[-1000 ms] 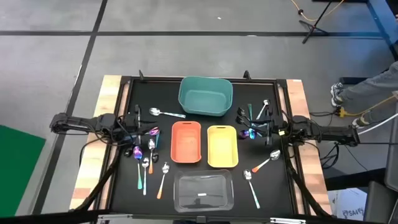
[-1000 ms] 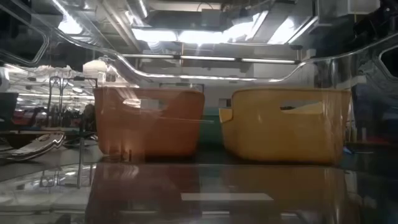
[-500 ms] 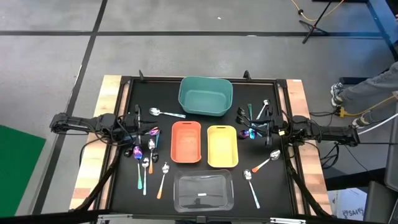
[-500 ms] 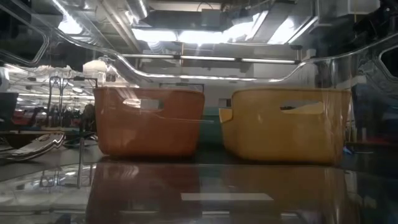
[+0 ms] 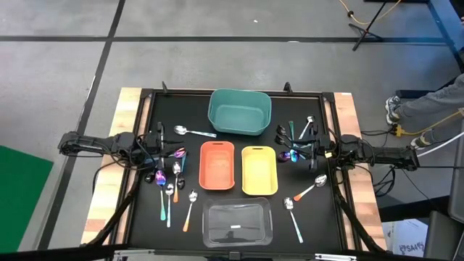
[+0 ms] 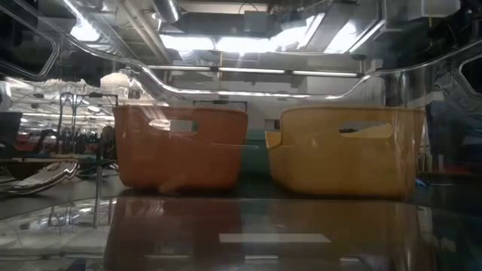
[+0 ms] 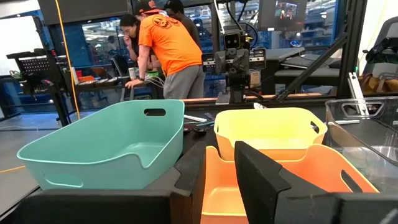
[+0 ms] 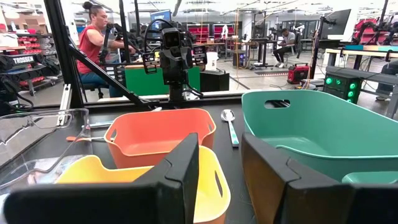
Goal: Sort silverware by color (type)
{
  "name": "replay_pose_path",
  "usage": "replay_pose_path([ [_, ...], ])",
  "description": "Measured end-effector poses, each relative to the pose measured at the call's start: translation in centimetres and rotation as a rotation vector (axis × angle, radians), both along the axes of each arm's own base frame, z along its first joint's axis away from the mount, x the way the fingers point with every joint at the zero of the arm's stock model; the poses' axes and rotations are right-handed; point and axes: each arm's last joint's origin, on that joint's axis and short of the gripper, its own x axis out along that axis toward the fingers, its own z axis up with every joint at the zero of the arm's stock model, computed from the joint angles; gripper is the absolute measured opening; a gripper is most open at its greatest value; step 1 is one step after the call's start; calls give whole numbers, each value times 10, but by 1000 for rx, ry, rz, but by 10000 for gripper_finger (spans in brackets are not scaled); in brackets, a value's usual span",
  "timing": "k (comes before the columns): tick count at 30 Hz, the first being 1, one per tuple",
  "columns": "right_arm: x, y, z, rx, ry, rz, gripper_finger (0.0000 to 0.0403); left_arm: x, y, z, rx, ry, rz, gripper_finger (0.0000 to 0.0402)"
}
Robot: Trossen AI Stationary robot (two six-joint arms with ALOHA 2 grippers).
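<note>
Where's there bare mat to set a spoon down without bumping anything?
Free: the black mat left of the teal plastic bin, and the strip between the clear plastic bin and the near-left spoons. Crowded: the spoon clusters by the left hand and right hand.

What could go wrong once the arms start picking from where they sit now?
1. The utensils by the left gripper lie bunched and seemingly overlapping, so one pinch may lift or drag a neighbour.
2. The same holds for the cluster by the right gripper at.
3. The orange bin and yellow bin sit close together, so a drop near the gap between them could land in the wrong one.
</note>
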Motion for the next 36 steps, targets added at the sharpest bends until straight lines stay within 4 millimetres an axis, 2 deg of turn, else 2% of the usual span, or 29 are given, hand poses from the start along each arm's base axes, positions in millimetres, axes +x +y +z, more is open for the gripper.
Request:
replay_pose_path([
  [26,0,0,1,0,-15,-11,112,0,0,1,-1,-7,10,79],
  [36,0,0,2,0,-19,-11,112,-1,2,1,-93,-27,82,79],
])
